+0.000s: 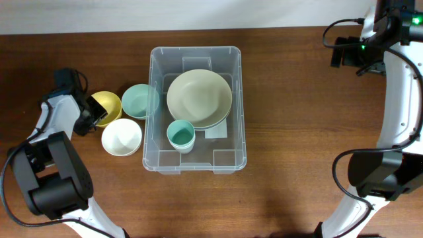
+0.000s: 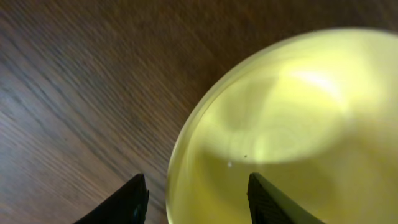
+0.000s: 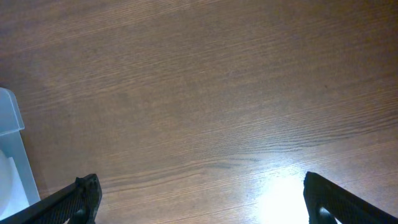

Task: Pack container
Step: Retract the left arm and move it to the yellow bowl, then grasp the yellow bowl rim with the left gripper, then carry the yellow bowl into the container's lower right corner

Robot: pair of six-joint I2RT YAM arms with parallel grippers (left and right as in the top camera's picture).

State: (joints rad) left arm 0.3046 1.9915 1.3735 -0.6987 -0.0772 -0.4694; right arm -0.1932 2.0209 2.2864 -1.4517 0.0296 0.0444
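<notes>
The clear plastic container stands mid-table, holding a large cream bowl and a teal cup. Left of it sit a yellow bowl, a mint bowl and a white bowl. My left gripper is open at the yellow bowl's left rim; in the left wrist view its fingers straddle the rim of the yellow bowl, one outside, one inside. My right gripper is open and empty over bare table at the far right; the overhead view shows its arm and fingers.
The container's corner shows at the left edge of the right wrist view. The three loose bowls sit close together against the container's left wall. Cables run by both arm bases.
</notes>
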